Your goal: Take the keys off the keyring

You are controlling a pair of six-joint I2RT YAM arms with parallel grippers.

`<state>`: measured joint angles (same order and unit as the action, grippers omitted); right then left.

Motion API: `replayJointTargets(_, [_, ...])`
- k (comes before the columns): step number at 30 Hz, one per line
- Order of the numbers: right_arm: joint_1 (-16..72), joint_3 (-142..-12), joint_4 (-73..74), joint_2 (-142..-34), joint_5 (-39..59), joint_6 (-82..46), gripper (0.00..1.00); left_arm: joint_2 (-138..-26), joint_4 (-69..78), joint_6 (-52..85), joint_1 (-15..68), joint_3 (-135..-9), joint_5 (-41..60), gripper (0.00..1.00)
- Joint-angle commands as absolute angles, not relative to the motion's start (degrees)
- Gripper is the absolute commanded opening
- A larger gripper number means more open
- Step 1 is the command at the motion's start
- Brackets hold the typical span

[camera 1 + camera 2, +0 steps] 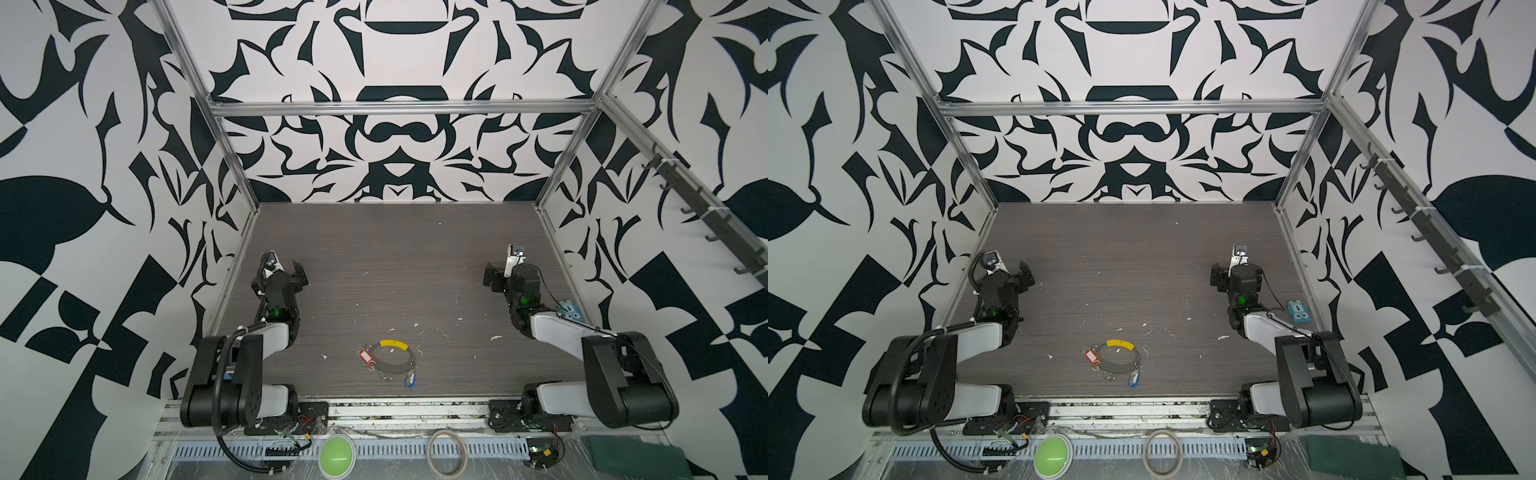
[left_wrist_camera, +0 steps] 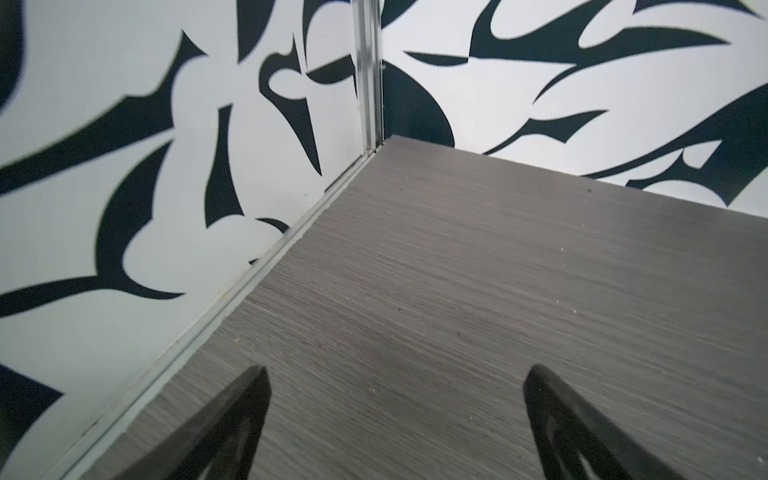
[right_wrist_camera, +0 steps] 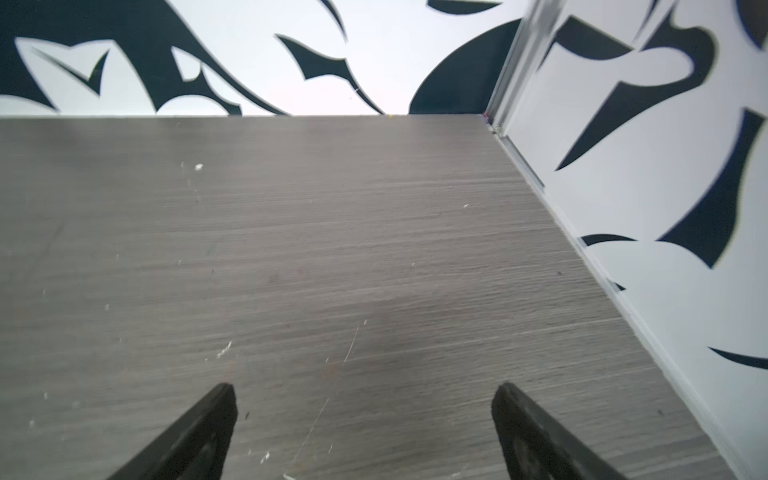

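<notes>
- Walls (image 1: pixel 399 62): white panels, bold black pattern, on three sides.
- Bench (image 1: pixel 395 249): grey wood-grain, centre frame, flecked with white debris.
- Aluminium frame (image 1: pixel 399 107): along wall joints.
- Hook rail (image 1: pixel 698 199): right side of frame.

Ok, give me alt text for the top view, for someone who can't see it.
A keyring with a yellow sleeve lies near the front edge of the table, red-tagged keys at its left, blue-tagged keys at its front right. The left end effector and right end effector hang far back, touching nothing.

2 high top views share the table (image 1: pixel 395 257); wrist views (close) face its corners.
</notes>
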<state>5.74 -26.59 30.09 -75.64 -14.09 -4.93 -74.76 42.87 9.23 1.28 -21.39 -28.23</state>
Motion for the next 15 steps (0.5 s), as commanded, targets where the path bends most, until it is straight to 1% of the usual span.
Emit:
replayJointTargets(1, [7.6, -29.8, 20.3, -72.3, -23.0, -10.7, 1.00, -67.5, 30.5, 20.7, 1.4, -26.1, -38.7, 0.99])
replayJointTargets(3, [7.8, -32.4, 14.9, -70.8, -26.8, -16.0, 1.00, -64.5, 22.1, 32.1, 1.0, -29.3, -43.6, 0.99])
replayJointTargets(4, [7.8, -33.5, 12.8, -70.4, -27.5, -19.8, 1.00, -63.2, 17.1, 37.5, 0.4, -30.9, -43.9, 0.99])
replayJointTargets(5, [7.7, -34.4, 10.8, -70.0, -27.5, -26.1, 1.00, -61.9, 11.2, 44.1, -0.1, -32.6, -43.9, 0.99])
replayJointTargets(6, [7.5, -35.9, 5.5, -69.5, -28.7, -34.8, 1.00, -61.0, 4.5, 51.6, -0.5, -34.2, -44.6, 0.99])
replayJointTargets(7, [7.3, -38.0, -4.4, -68.8, -31.4, -47.8, 0.99, -59.8, -4.4, 62.0, -1.3, -36.0, -44.6, 0.99])
replayJointTargets(8, [6.4, -38.8, -9.9, -68.3, -29.5, -53.7, 0.99, -58.9, -8.7, 67.5, -2.5, -36.4, -41.9, 0.99])
replayJointTargets(9, [5.4, -37.3, -5.4, -67.8, -22.9, -49.7, 0.99, -58.2, -7.3, 67.5, -4.0, -35.4, -37.3, 0.99])
replayJointTargets(10, [5.2, -34.9, 1.4, -67.5, -17.2, -46.5, 0.90, -57.3, -5.1, 67.4, -5.5, -34.1, -32.4, 0.99])
replayJointTargets(11, [5.3, -33.1, 4.5, -67.0, -14.8, -46.6, 1.00, -56.3, -3.4, 67.9, -6.6, -32.9, -28.5, 0.99])
replayJointTargets(12, [5.4, -31.7, 6.4, -66.6, -13.1, -48.1, 1.00, -55.4, -2.4, 69.2, -7.1, -31.8, -26.6, 0.99])
replayJointTargets(13, [5.4, -30.4, 9.2, -66.3, -8.8, -48.0, 1.00, -54.1, -0.7, 69.9, -7.1, -30.3, -24.8, 0.99])
replayJointTargets(14, [5.6, -30.3, 9.6, -66.1, -5.4, -47.2, 1.00, -52.7, 1.3, 70.6, -7.1, -28.8, -23.3, 0.99])
replayJointTargets(15, [6.2, -31.0, 7.8, -65.8, -4.3, -46.6, 0.98, -51.5, 2.8, 71.5, -7.1, -27.3, -22.1, 0.99])
